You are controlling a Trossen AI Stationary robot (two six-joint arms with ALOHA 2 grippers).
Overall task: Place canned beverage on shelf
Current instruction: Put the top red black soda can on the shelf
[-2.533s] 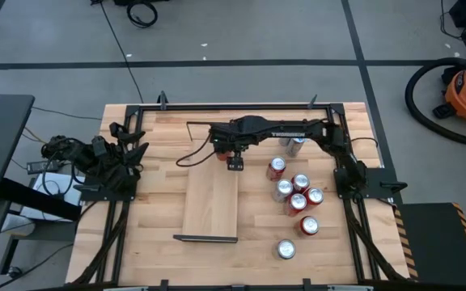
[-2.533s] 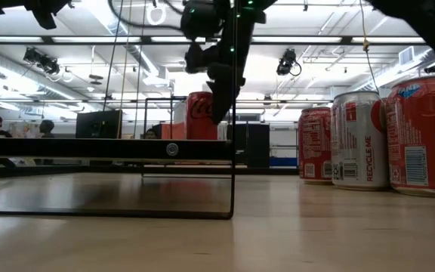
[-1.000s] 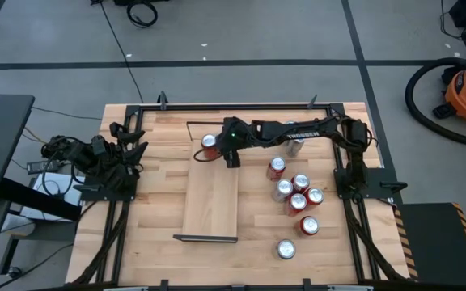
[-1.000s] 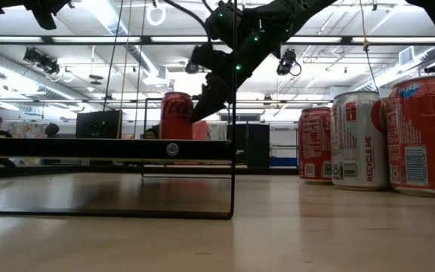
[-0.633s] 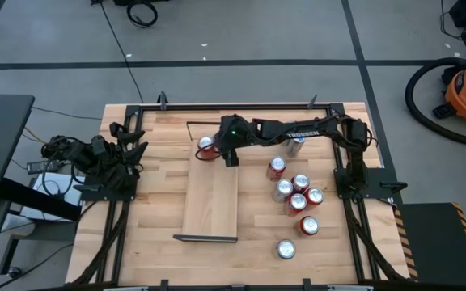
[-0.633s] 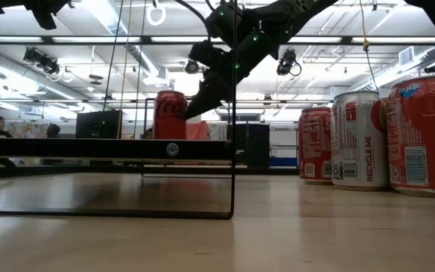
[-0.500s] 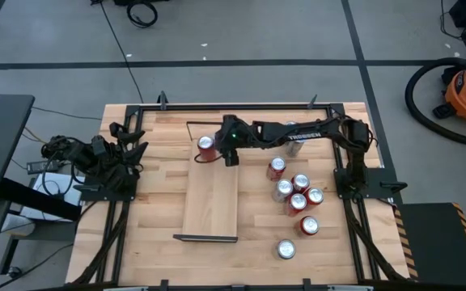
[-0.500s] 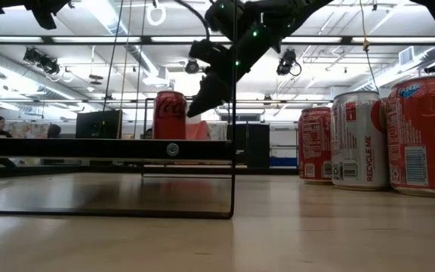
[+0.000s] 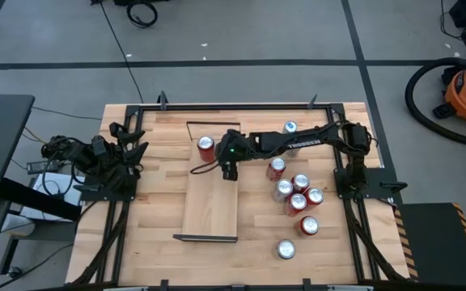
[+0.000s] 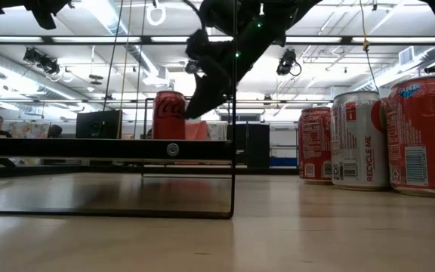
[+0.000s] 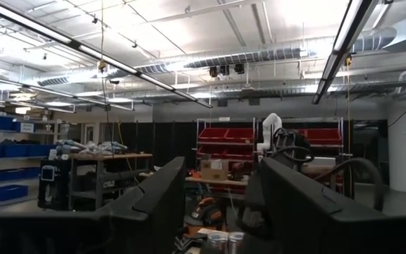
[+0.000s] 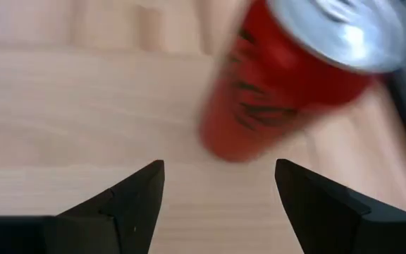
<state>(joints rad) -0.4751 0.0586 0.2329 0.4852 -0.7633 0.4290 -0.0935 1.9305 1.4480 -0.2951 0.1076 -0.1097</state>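
Observation:
A red can (image 9: 206,145) stands upright on its base on the light-wood shelf (image 9: 211,202), near the board's far end. In the low view the can (image 10: 170,115) rises behind the shelf's dark end rim (image 10: 89,149). My right gripper (image 9: 229,171) hangs open above the shelf, just near and right of the can, touching nothing. In the right wrist view its fingers (image 12: 220,173) stand apart, with the can (image 12: 280,92) beyond them. My left gripper (image 11: 220,169) is open and parked at the table's left edge (image 9: 116,158).
Several red cans (image 9: 298,194) stand in a cluster on the table right of the shelf, and one more (image 9: 286,250) nearer the front. Another can (image 9: 290,128) stands at the far right. In the low view three cans (image 10: 357,140) stand close by.
My right gripper has drawn back from the can toward the table's near edge, rolling about its own pointing line, its fingers staying apart. The can stays upright on the shelf's far end.

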